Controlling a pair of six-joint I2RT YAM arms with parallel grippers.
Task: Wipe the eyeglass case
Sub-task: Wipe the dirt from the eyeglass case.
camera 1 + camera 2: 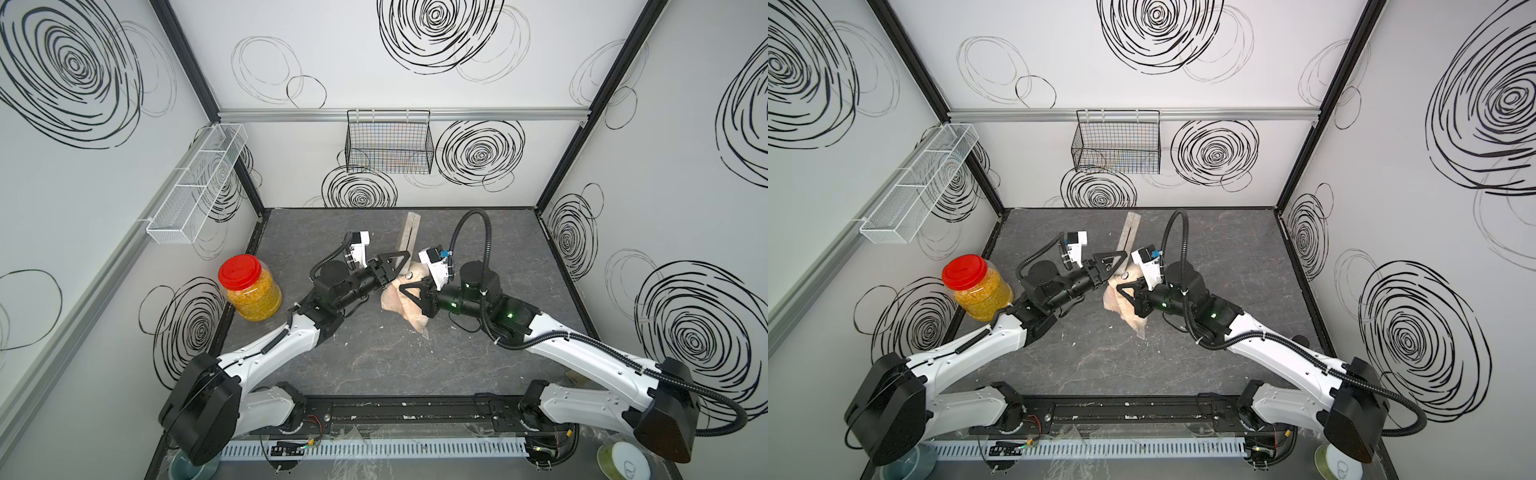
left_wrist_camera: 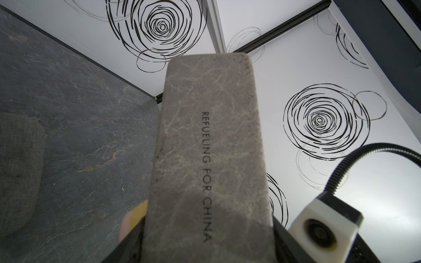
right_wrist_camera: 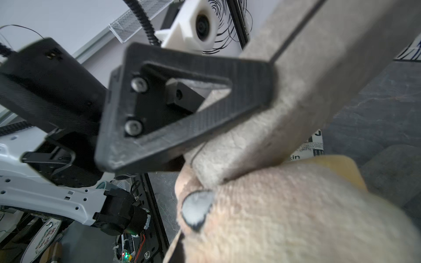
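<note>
The eyeglass case (image 1: 410, 232) (image 1: 1128, 232) is a long grey-brown marbled box with black lettering (image 2: 206, 159). It is held off the table, slanting up toward the back wall. My left gripper (image 1: 405, 257) (image 1: 1119, 255) (image 2: 208, 247) is shut on its near end, one black finger (image 3: 182, 102) flat on each side. My right gripper (image 1: 402, 287) (image 1: 1120, 289) is shut on a beige cloth (image 1: 397, 303) (image 1: 1121, 307) (image 3: 296, 216). The cloth is bunched against the case's (image 3: 319, 68) near lower edge and hides the right fingertips in the right wrist view.
A red-lidded jar (image 1: 249, 291) of yellow contents stands at the table's left edge. A black wire basket (image 1: 388, 143) hangs on the back wall and a white mesh shelf (image 1: 195, 187) on the left wall. A grey fabric item (image 2: 18, 170) lies on the table beside the case.
</note>
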